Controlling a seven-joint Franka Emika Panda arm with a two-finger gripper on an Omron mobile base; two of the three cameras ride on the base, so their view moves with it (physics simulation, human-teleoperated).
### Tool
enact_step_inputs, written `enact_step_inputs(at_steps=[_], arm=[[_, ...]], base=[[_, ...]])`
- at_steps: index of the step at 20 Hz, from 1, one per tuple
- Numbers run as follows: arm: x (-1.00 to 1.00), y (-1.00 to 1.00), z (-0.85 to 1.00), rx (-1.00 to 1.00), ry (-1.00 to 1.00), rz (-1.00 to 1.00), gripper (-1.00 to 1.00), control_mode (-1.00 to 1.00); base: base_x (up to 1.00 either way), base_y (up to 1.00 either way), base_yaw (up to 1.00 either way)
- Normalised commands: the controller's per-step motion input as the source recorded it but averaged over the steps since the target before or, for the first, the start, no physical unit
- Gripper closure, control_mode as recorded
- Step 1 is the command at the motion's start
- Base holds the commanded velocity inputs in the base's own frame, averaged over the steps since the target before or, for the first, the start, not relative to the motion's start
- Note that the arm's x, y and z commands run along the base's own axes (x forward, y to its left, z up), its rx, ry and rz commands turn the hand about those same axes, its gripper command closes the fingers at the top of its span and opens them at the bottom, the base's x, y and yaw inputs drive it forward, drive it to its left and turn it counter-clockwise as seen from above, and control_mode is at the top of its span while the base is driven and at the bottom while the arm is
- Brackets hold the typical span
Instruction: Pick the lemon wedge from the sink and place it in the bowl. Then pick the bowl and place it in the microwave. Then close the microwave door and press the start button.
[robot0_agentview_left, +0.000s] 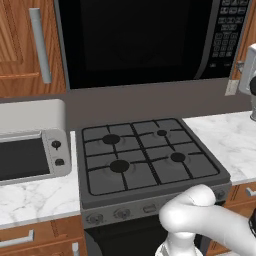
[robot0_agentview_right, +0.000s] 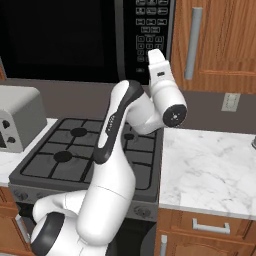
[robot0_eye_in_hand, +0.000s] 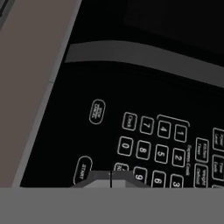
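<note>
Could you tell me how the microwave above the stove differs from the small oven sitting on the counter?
The microwave is black and wide, mounted on the wall above the stove; the small oven is silver-grey and stands on the marble counter. The microwave has a keypad of flat buttons at its right; the small oven has two round knobs. Both have a dark window and their doors shut.

The black microwave (robot0_agentview_left: 145, 40) hangs above the stove, its door (robot0_agentview_left: 130, 42) shut, dark window facing out, keypad strip (robot0_agentview_right: 152, 37) at its right.
</note>
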Motion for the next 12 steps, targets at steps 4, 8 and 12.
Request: enact_step_inputs(at_steps=[4,8,12], arm=[[0.12,0.00,-0.02,0.00,0.00,0.00,1.00,-1.00],[0.08,0.06,-0.17,-0.02,0.00,0.00,1.00,-1.00],[0.15,0.00,-0.16,0.00,0.00,0.00,1.00,-1.00]], base=[[0.00,0.00,0.00],[0.00,0.00,0.00],[0.00,0.00,0.00]])
